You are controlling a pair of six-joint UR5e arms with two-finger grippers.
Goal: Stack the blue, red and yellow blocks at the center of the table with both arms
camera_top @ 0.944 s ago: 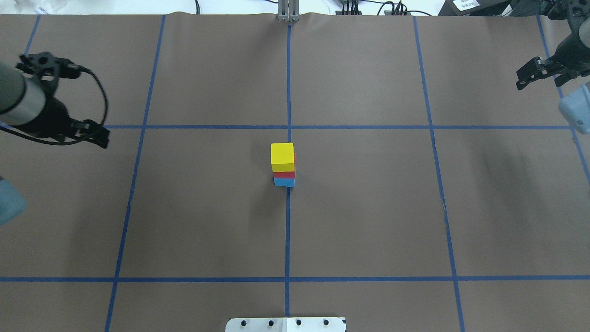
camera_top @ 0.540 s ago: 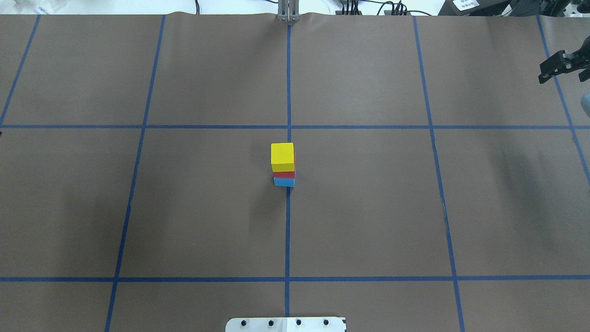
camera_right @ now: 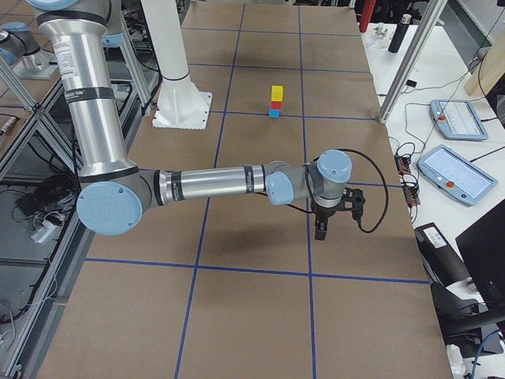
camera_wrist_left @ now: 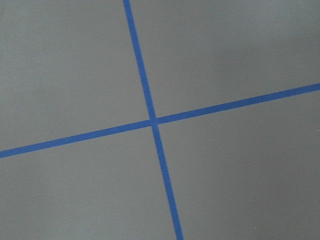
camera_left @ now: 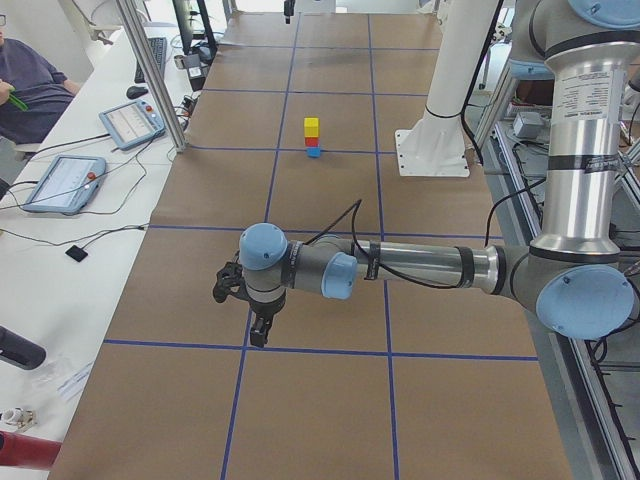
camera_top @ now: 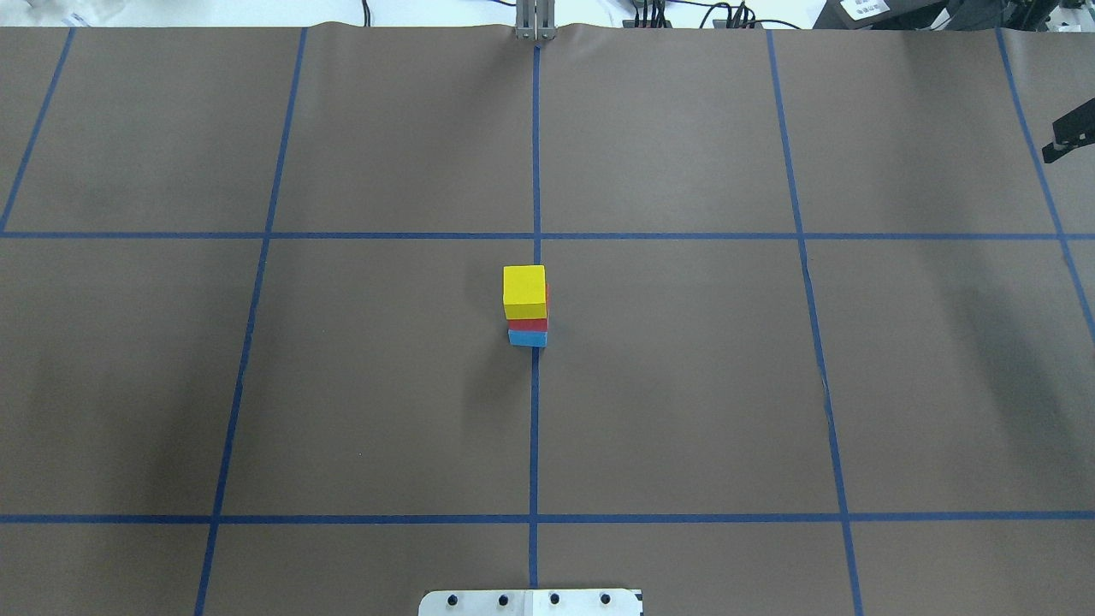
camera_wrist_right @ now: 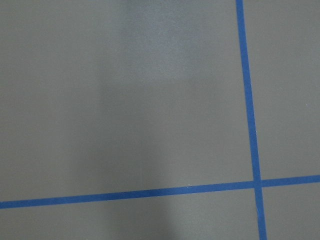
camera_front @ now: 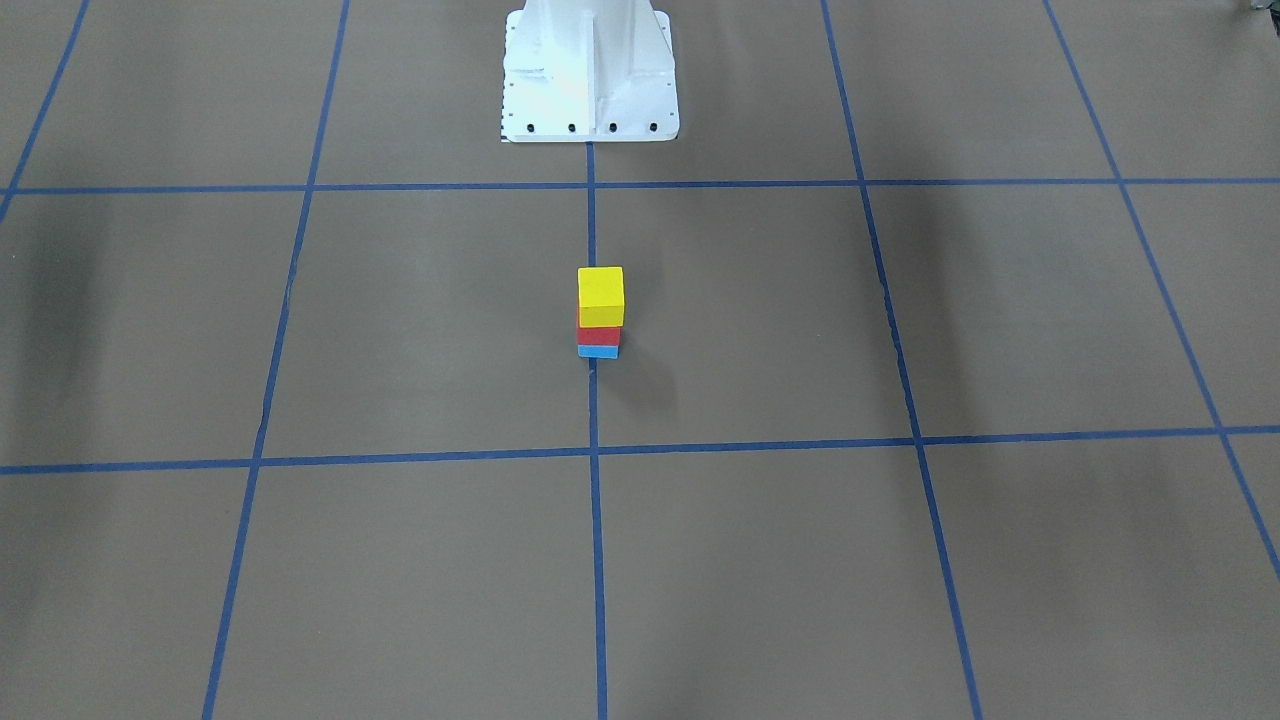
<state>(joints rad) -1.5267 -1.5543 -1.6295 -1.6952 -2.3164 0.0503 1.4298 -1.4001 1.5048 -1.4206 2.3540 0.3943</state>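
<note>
- The yellow block sits on the red block, which sits on the blue block, at the desk's centre line.
- The left end effector and right end effector hang well apart from the stack. Both are wide open.

Matt brown paper, ruled with smooth blue tape, lies under the stack. The yellow block, red block and blue block look smooth and matt. Near that stack, the white pedestal shows glossy painted metal.

3-block stack on table centre, directly before robot base
</note>
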